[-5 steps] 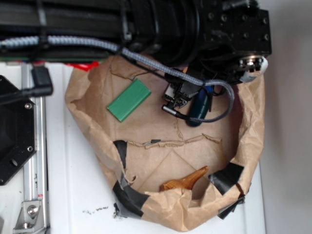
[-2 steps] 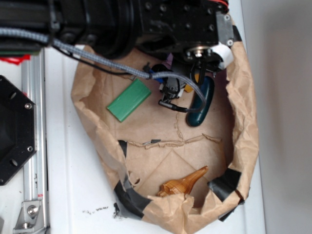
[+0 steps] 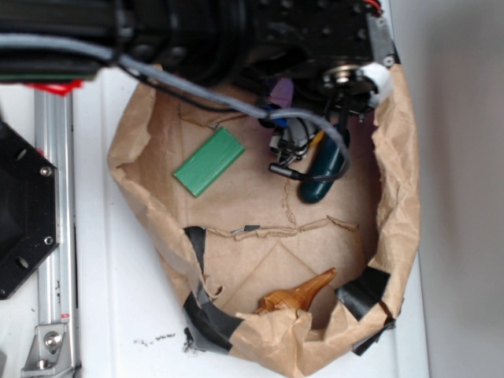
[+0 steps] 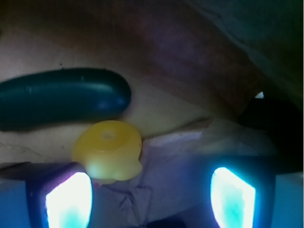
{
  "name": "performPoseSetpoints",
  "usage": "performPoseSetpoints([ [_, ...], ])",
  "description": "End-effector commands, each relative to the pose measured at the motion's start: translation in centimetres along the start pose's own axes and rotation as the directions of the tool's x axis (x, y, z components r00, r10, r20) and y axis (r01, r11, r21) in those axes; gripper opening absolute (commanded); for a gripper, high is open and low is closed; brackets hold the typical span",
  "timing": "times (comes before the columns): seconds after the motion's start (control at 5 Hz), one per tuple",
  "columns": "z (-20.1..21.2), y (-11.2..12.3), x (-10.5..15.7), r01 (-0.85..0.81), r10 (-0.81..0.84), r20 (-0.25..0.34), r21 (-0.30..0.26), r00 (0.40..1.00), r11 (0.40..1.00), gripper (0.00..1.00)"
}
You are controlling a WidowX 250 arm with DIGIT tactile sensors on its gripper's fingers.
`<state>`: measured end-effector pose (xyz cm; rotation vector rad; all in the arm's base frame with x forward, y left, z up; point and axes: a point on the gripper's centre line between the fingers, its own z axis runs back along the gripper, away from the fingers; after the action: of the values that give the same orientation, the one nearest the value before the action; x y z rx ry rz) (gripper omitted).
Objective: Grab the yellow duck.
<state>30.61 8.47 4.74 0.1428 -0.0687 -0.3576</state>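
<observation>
Duck and green block inside paper bag

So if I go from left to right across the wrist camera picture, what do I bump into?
The dark green cucumber-shaped toy starts at the far left, then the left fingertip pad, the yellow duck, and last the right fingertip pad.

In the exterior view, a bag lies on a table and holds everything. The block sits at 10 o'clock on its floor, the cucumber at 2 beneath the arm, and the curved toy at 6. In the wrist view, the duck touches the cucumber, just in front of it.
</observation>
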Motion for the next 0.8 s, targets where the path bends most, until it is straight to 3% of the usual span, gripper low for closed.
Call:
performPoseSetpoints([
  [0.0, -1.3, 1.6, 1.5, 0.009, -0.007, -0.047, 0.055, 0.999, 0.998, 1.00],
  [0.4, -2.9, -2.3, 1.4, 0.138, -0.139, -0.099, -0.026, 0.985, 0.990, 1.00],
  [0.6, -2.2, -5.5, 1.2, 0.222, -0.230, -0.056, -0.122, 0.972, 0.967, 1.00],
])
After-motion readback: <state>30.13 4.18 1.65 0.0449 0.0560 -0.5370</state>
